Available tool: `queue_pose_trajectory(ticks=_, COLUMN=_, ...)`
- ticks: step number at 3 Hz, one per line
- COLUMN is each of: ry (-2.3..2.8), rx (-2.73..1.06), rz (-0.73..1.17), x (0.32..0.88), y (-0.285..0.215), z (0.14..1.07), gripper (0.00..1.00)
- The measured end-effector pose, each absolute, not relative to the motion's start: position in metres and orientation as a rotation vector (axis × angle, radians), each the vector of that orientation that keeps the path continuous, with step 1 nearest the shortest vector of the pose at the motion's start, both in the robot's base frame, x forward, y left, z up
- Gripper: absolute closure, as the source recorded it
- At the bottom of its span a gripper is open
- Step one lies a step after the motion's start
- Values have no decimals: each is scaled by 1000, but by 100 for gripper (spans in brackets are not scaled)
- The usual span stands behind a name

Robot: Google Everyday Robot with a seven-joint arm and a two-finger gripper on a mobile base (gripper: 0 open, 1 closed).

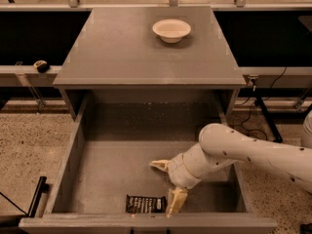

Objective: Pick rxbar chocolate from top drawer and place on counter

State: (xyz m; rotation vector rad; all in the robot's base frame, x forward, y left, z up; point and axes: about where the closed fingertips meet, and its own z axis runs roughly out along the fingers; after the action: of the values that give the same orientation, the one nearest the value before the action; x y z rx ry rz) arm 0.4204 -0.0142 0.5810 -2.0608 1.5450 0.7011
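The rxbar chocolate (145, 204) lies flat on the floor of the open top drawer (73, 165), close to the front wall, its black wrapper with white lettering facing up. My gripper (167, 184) is down inside the drawer, just right of the bar and open. One finger (158, 165) points left above the bar. The other finger (175, 201) stands beside the bar's right end. The gripper holds nothing. The grey counter (136, 57) is the cabinet top behind the drawer.
A white bowl (171, 29) sits on the counter at the far right of centre. My white arm (253, 152) crosses the drawer's right wall. A black handle (36, 196) shows at the drawer's front left. Speckled floor lies on both sides, with cables (258, 106) to the right.
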Motion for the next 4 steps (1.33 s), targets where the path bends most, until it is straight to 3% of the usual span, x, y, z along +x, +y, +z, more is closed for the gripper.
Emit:
queue_pose_trajectory(ticks=3, ry=1534, rx=-2052, rz=701, x=419, y=-13, z=595, gripper=83)
queue_pose_trajectory(ticks=4, ry=1480, rx=-1947, rz=709, x=420, y=-18, z=596, gripper=100)
